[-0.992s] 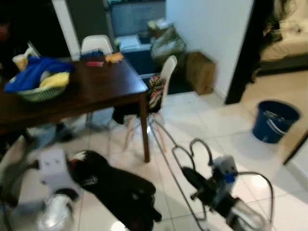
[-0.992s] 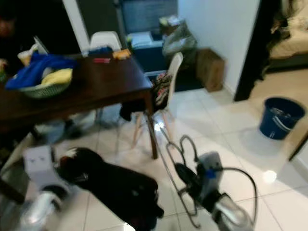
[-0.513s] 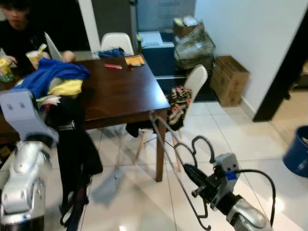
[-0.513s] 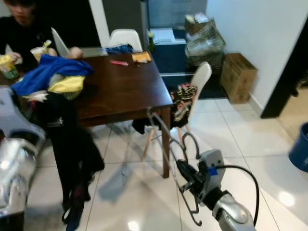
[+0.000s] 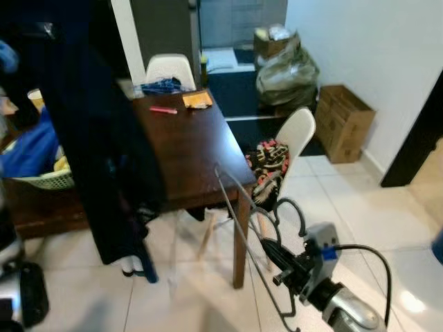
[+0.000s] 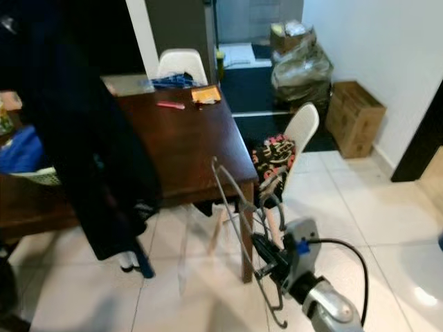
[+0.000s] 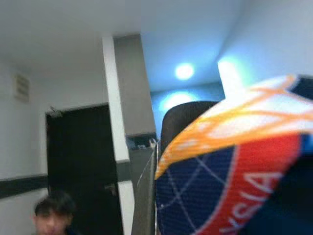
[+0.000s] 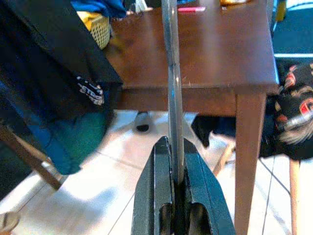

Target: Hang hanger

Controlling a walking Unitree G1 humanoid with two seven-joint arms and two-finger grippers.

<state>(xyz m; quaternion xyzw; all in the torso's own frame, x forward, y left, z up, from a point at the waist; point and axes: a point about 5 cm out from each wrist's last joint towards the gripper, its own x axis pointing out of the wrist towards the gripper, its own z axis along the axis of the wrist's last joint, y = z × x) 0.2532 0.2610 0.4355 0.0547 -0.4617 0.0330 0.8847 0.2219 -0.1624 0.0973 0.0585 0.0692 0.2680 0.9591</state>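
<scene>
Low at the robot's right, the right gripper (image 8: pixel 177 161) has its fingers (image 8: pixel 157 182) clamped on a wire hanger (image 5: pixel 249 228), beside the wooden table (image 5: pixel 197 145). Left gripper's fingers: cannot tell. A dark garment (image 5: pixel 104 138) hangs at the robot's left.

Table (image 5: pixel 197 149): dark wood, pink pen (image 5: pixel 163 110) on top.
Chairs: white (image 5: pixel 169 67) behind; patterned cloth (image 5: pixel 271 164) draped on another.
Corner: cardboard box (image 5: pixel 344 122), bags (image 5: pixel 285 69).

Dark brown table (image 5: pixel 201 152), navy garment (image 5: pixel 97 138), grey metal hanger (image 5: pixel 246 228), white chairs (image 5: pixel 299 131)
</scene>
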